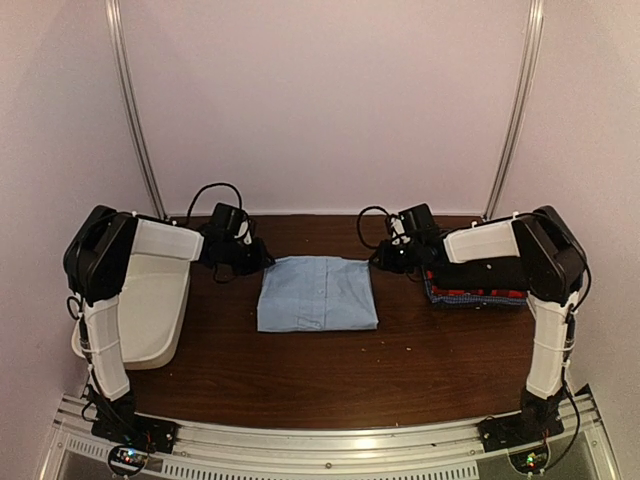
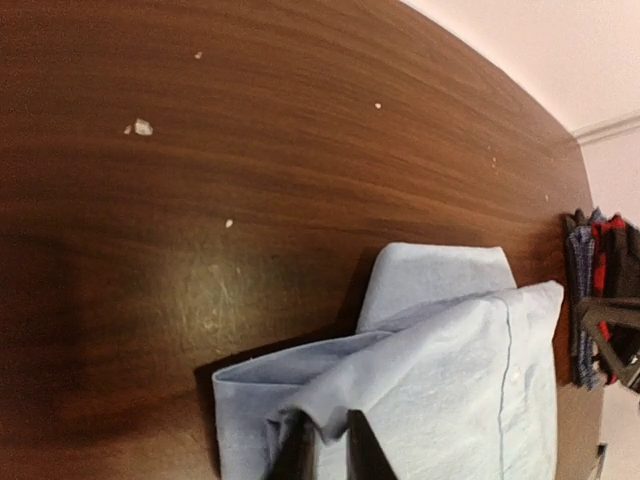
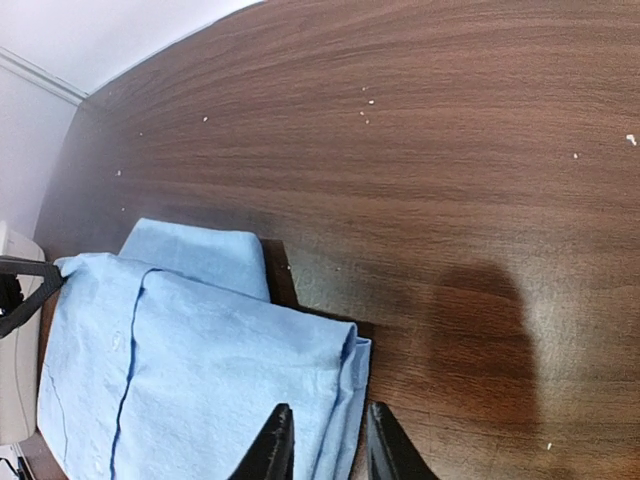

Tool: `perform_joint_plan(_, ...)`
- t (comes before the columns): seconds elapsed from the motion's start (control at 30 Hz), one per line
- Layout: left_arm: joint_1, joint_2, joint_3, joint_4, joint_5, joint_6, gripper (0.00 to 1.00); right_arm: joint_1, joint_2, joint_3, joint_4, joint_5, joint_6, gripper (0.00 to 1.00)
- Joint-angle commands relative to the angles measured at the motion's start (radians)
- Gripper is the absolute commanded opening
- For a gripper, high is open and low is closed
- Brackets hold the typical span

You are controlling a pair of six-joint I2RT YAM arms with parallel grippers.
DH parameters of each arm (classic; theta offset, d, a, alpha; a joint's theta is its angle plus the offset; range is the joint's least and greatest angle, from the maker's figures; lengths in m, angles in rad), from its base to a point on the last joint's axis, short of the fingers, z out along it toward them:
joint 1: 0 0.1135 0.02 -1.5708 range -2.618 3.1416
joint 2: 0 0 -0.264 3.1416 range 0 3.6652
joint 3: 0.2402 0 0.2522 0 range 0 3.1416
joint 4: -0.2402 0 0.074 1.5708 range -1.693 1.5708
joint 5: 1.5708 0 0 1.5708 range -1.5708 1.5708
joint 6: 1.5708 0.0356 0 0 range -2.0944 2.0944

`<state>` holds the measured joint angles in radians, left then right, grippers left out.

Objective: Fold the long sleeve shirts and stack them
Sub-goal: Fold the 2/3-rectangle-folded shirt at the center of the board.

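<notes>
Buttons (image 2: 515,375) face up on the light blue shirt (image 1: 318,293), which lies folded flat in the middle of the table (image 1: 330,385). It is almost a square, a bit longer from left to right. Its button line runs from the far edge toward the near edge. A lower folded layer pokes out past the top layer on one side.

The left claw (image 2: 330,450) is at the shirt's far left corner. Its fingers (image 2: 300,450) are close together, with a bit of blue cloth loose between them. The right claw (image 3: 325,450) is at the far right corner. Its fingers (image 3: 272,445) stand a little apart over the shirt's edge, and the cloth there lies flat. I cannot tell if they touch it.

Near the right edge of the table sits the stack of folded shirts (image 1: 460,296), black on top, then red, then blue check at the bottom. The right arm (image 1: 490,245) reaches over it.

By the left edge of the table is a white tub (image 1: 155,300), just beside the left arm (image 1: 105,340). The arm hides part of it. The part of its inside that shows is plain white.
</notes>
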<state>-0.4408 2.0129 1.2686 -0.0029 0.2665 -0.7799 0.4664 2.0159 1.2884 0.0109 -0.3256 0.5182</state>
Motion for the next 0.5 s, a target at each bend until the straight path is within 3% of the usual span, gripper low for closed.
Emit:
perform_joint_plan(0.0,0.026,0.004,0.05,-0.006,-0.049,0.028,0.31,-0.001,-0.071,0.02,-0.033,0.009,-0.022,0.3)
perform_joint_plan(0.07,0.028,-0.008,0.069,-0.047,-0.074,0.043,0.45,0.01,-0.087,0.02,-0.043,0.006,-0.03,0.33)
perform_joint_plan(0.13,0.028,-0.027,0.087,-0.08,-0.093,0.056,0.5,0.029,-0.101,0.02,-0.05,0.006,-0.04,0.33)
perform_joint_plan(0.3,0.013,-0.111,0.055,-0.127,-0.093,0.063,0.48,0.092,-0.09,0.049,-0.075,-0.023,-0.071,0.33)
perform_joint_plan(0.47,-0.053,-0.195,-0.017,-0.154,-0.065,0.063,0.4,0.154,-0.03,0.095,-0.092,-0.034,-0.104,0.31)
